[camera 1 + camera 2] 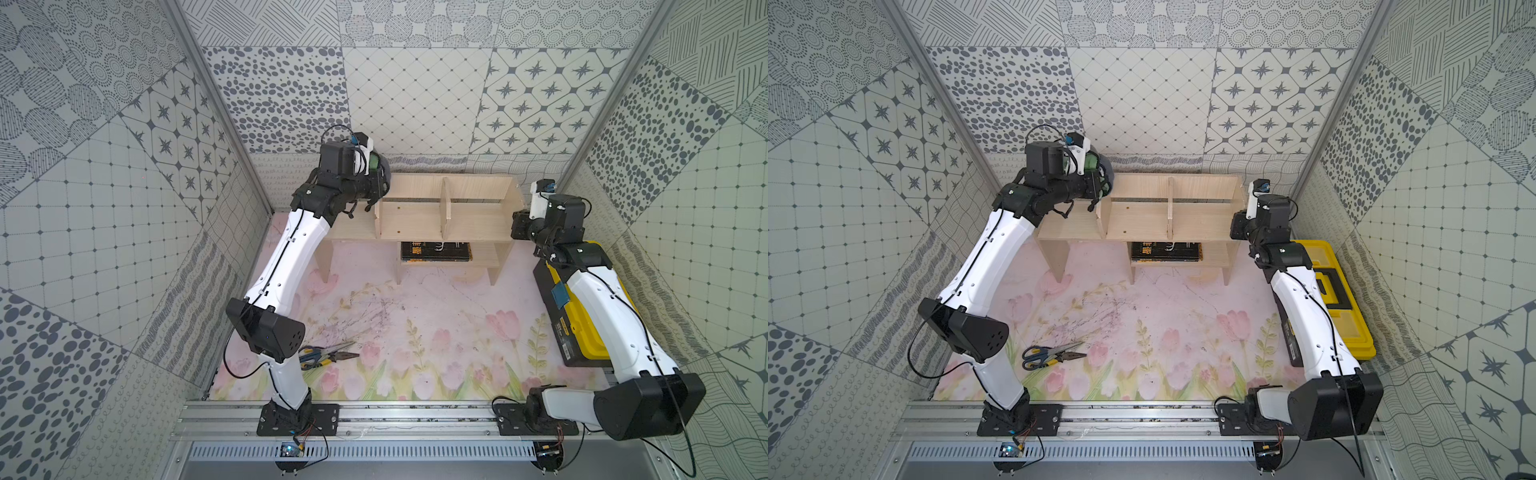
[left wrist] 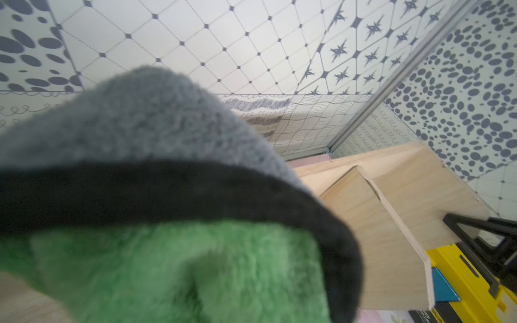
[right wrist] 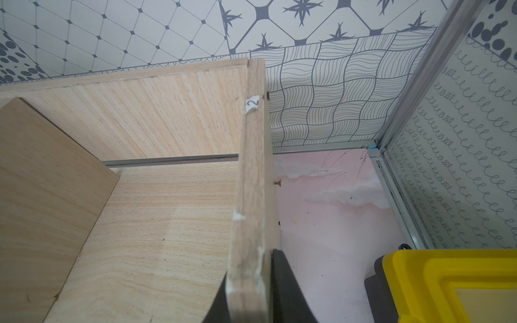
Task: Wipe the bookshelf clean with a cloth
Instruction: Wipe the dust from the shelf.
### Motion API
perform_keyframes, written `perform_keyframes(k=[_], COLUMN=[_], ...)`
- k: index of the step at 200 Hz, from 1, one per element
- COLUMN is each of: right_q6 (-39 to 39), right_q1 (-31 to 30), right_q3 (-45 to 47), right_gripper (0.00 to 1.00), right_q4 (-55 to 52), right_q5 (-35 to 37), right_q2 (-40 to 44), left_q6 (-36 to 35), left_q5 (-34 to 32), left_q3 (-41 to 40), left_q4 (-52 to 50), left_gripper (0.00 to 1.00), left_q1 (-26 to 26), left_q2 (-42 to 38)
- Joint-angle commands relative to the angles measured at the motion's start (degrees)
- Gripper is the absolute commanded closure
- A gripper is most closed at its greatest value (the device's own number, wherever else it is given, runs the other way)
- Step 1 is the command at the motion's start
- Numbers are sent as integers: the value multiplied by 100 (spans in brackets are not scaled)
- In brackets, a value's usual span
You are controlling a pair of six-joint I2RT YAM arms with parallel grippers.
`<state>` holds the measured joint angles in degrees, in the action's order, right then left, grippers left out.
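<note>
Though cloth at bookshelf edge, bays open.

bookshelf: pale matt wood, visible grain; cloth: fluffy microfibre; toolbox: glossy plastic

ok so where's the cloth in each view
top view: the cloth, a green and grey bunch at the left end of the bookshelf
top view: the cloth, same spot
left wrist: the cloth fills the lower left, close and blurred
right wrist: not in it
shared landmark: the bookshelf, pale wood in all four views
</note>
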<state>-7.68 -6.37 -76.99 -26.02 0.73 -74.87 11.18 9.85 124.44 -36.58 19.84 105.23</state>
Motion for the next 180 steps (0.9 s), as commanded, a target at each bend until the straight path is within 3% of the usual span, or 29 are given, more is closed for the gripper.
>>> perform_keyframes(k=[1,42,76,164,180], right_q6=[-806,-787,-793,-784,-780], right_q1=[-413,-410,-408,-409,-410], right_q3=[119,141,132,158,142], right_gripper=[100,100,100,100,100], right_q4=[163,173,185,163,151], right_q5=[-1703,-1655,-1647,-1576,-1567], right_q2=[110,108,87,208,219], left_q6=[-838,-1206,-1118,-551,-539], left_q5=[165,-67,-198,-1905,-1857], left_q3=[-70,-1168,-2049,964,1448], left_q4=[-413,-1012,-652,-599,-780], left_gripper=[100,100,100,100,100], left_q1=[347,414,412,295,297], left_q2=[-112,-756,-1240,406,741])
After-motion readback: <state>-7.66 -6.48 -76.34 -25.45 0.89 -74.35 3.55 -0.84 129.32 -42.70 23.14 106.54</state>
